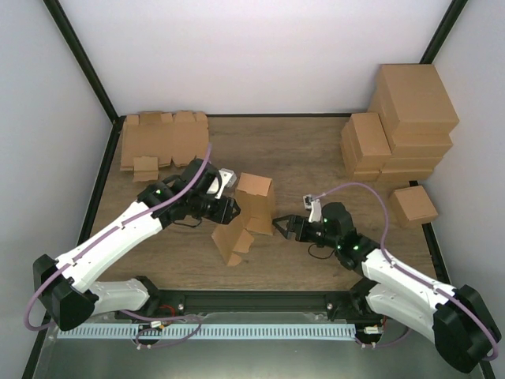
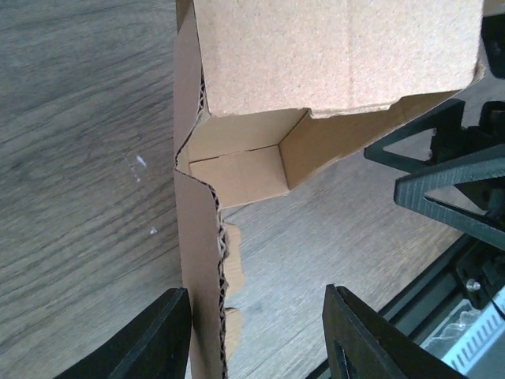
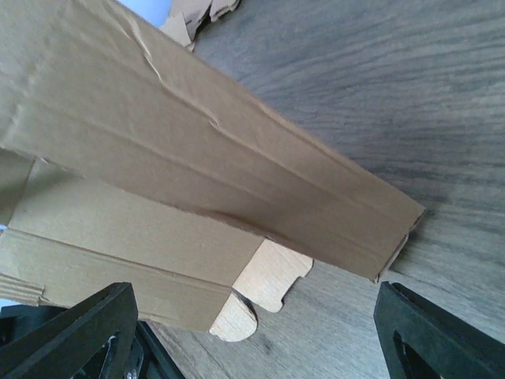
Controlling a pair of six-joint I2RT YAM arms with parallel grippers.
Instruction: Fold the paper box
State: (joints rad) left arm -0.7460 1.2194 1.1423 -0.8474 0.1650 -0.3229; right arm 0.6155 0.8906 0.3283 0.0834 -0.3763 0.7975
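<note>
Tabletop (image 1: 308,158): paper box (image 1: 254,193), apparently half-folded

Soft, even white light; my overhead view is sharp. The paper box (image 1: 252,197) between my jaws throws only a faint shadow on the counter (image 1: 300,150). In both wrist views my jaws look dark and slightly blurred, the cardboard ahead crisp.

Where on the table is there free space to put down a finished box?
The table is bare at the back centre, between the flat cardboard blanks and the stack of folded boxes, and along the near edge below the paper box. The middle is crowded: the left gripper and right gripper flank that box.
</note>
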